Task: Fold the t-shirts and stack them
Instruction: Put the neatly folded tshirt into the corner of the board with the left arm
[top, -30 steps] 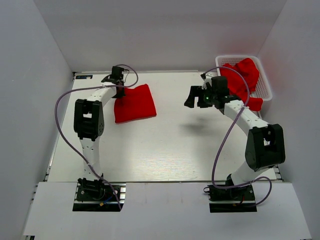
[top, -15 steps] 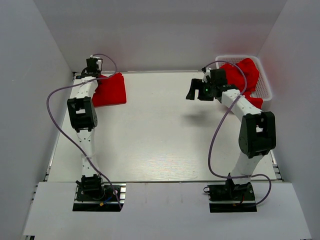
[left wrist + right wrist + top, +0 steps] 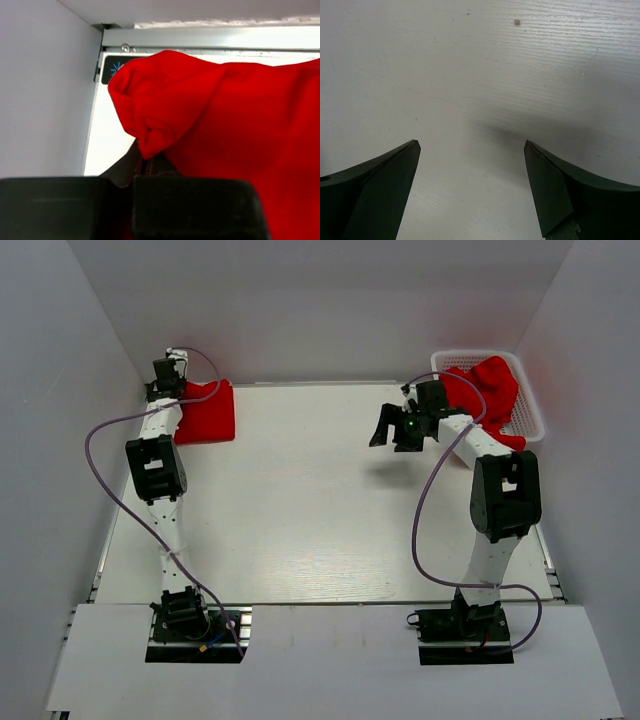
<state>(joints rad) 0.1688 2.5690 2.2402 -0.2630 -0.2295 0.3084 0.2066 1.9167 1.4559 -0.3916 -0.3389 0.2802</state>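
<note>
T-shirt (image 3: 210,412), folded, lies at 10 o'clock on the surface (image 3: 320,520), in the far corner. The left claw (image 3: 146,165) is clamped on its bunched edge. More t-shirts (image 3: 485,390) are heaped in the basket (image 3: 450,357) at 2 o'clock. The right claw (image 3: 470,165) hangs above the surface, spread wide and holding nothing.

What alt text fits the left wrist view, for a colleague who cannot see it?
A bunched red t-shirt fills most of the frame, its nearest fold pinched in the left pincer at the bottom. Behind it: a corner of the white table, a metal rail and a grey wall.
</note>
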